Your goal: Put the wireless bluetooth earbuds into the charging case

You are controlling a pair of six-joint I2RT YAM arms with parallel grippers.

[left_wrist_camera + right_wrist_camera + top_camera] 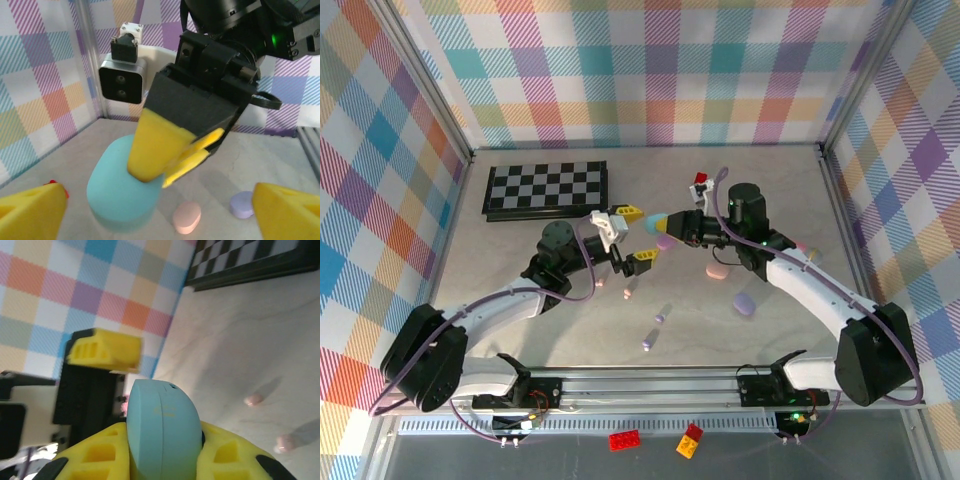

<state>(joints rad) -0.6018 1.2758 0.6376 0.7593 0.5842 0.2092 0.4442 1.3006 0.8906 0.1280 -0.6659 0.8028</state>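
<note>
Two white robot arms reach inward over a pale, stone-patterned tabletop (770, 190), inside a booth walled with pastel plaid.

The right gripper (162, 460) is closed on a smooth, rounded light blue plastic charging case (117, 195). Its yellow fingers press on opposite sides of the case, which is held above the table (its lid looks closed, with no earbud visible in it).

The left gripper (636, 235) faces it from just beside. Its two yellow fingertips (31, 210) are spread wide apart and have hold of nothing. From the left wrist camera, the held case sits ahead of that open gap, and I cannot tell whether either fingertip touches it.

The tiny glossy pastel earbuds (647, 343) lie loose on the table, well apart from the held case. From above I can make out several of them, pinkish and purple, scattered between the two arms and nearer the arm bases than the grippers are. The right wrist camera shows two pale pink ones lying on the bare surface under the raised case.

A pink oval case (717, 271) and a lilac oval case (744, 303) rest on the table near the right forearm. A folded black-and-white chessboard (547, 189) lies flat at the far left of the table. A small red toy brick (700, 180) sits just beyond the right gripper.
</note>
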